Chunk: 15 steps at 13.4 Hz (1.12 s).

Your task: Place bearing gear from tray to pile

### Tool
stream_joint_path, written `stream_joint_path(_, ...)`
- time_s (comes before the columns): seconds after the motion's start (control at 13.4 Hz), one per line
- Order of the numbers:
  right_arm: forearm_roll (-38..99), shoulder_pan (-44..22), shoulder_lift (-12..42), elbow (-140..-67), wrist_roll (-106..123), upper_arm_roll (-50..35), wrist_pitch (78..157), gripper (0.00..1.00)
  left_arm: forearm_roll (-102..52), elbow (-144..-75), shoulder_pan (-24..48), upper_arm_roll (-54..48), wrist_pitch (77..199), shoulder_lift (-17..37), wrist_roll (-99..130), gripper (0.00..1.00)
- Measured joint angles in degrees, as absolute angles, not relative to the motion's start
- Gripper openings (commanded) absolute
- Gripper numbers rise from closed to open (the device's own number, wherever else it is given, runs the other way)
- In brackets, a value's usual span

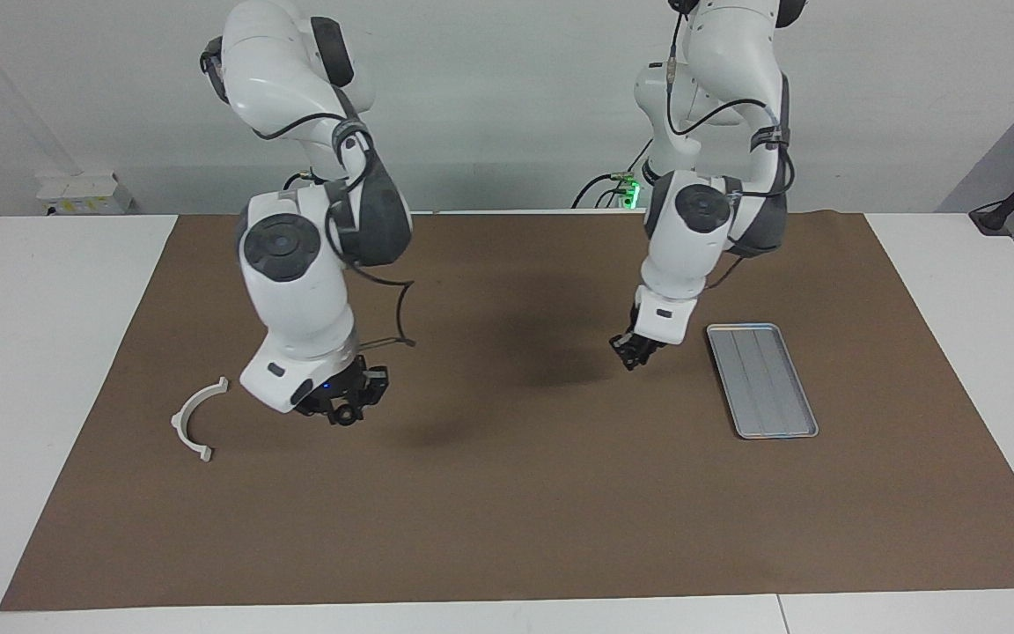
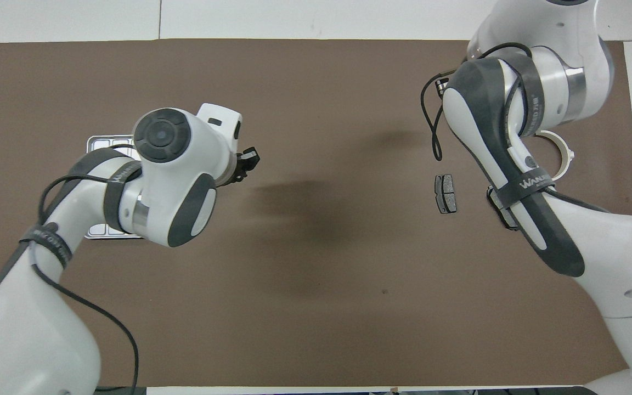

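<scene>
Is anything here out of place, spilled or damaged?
Nothing stands out. The tray lies flat, the white bracket and brake pad rest on the mat, and the right gripper holds a small dark part above it.

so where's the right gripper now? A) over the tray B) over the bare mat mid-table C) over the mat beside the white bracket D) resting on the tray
C: the right gripper hangs over the mat beside the white bracket, holding a small dark part, well away from the tray.

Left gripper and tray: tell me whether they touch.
Apart. The facing view shows bare mat between the left gripper and the tray.
</scene>
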<state>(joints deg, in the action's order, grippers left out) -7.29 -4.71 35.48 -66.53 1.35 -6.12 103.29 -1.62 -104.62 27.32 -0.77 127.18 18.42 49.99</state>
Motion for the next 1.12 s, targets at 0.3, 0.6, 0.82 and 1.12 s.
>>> stream_joint_path(0.3,-7.2,1.3,35.4,-79.8,8.0,-6.2,120.7,0.0,-1.6,-99.3,32.1,-0.6,127.6,26.6,54.2,0.0)
stream_joint_path(0.6,-7.2,1.8,36.9,-85.9,8.2,-6.4,129.8,0.0,-1.6,-100.9,32.3,-0.6,128.7,26.9,54.2,0.0)
stream_joint_path(0.82,-7.2,1.8,37.0,-89.1,8.2,-6.5,134.9,0.0,-1.6,-101.2,33.0,-0.6,129.1,26.9,54.9,0.0)
stream_joint_path(1.12,-7.2,1.8,36.7,-89.7,8.2,-6.5,135.5,0.99,-1.6,-101.7,33.2,-0.5,129.8,26.9,55.3,0.7)
